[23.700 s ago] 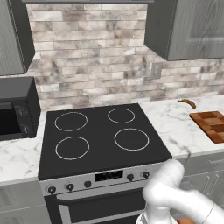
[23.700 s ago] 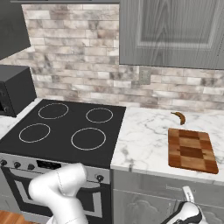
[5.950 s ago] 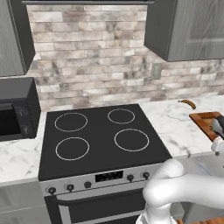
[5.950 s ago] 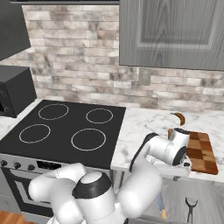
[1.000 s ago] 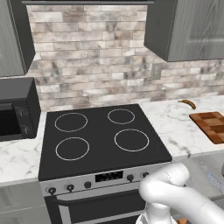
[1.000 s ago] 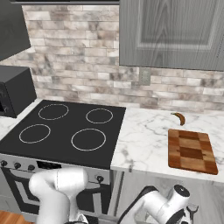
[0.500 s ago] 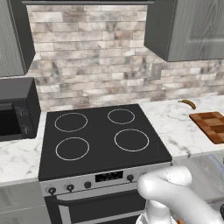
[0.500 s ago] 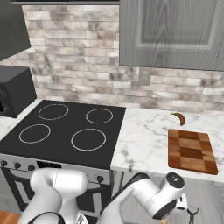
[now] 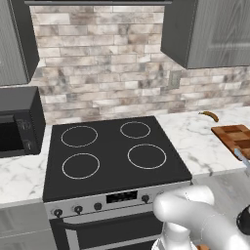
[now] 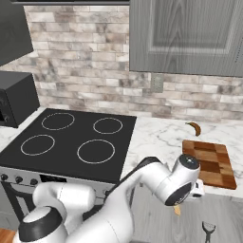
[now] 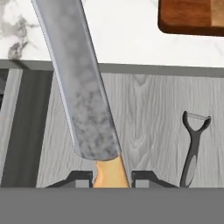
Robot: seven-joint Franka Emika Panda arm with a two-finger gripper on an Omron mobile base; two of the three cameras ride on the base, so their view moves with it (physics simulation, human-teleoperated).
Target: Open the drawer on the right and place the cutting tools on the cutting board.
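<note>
My gripper [image 11: 111, 177] is shut on the orange-tan handle of a knife [image 11: 83, 87], whose long bluish-grey blade points away towards the counter. Below it lies the open drawer [image 11: 144, 122] with its grey wood-grain inside. The reddish-brown checkered cutting board [image 10: 209, 161] rests on the marble counter behind the drawer, and one corner of the cutting board [image 11: 192, 17] sits beyond and to the right of the blade tip. In the right base view the hand [image 10: 187, 185] hangs just in front of the board's near left corner. The blade tip [image 9: 241, 158] pokes in beside the cutting board [image 9: 239, 137].
A dark grey peeler [image 11: 192, 148] lies in the drawer to the right of the knife, the same peeler [image 10: 208, 231] sitting near the drawer's front. A curved brown-orange thing [image 10: 193, 128] lies behind the board. The black stove [image 10: 76, 140] is to the left.
The hand has risen out of the drawer with the knife in its grip, from low in the drawer up to counter height near the board.
</note>
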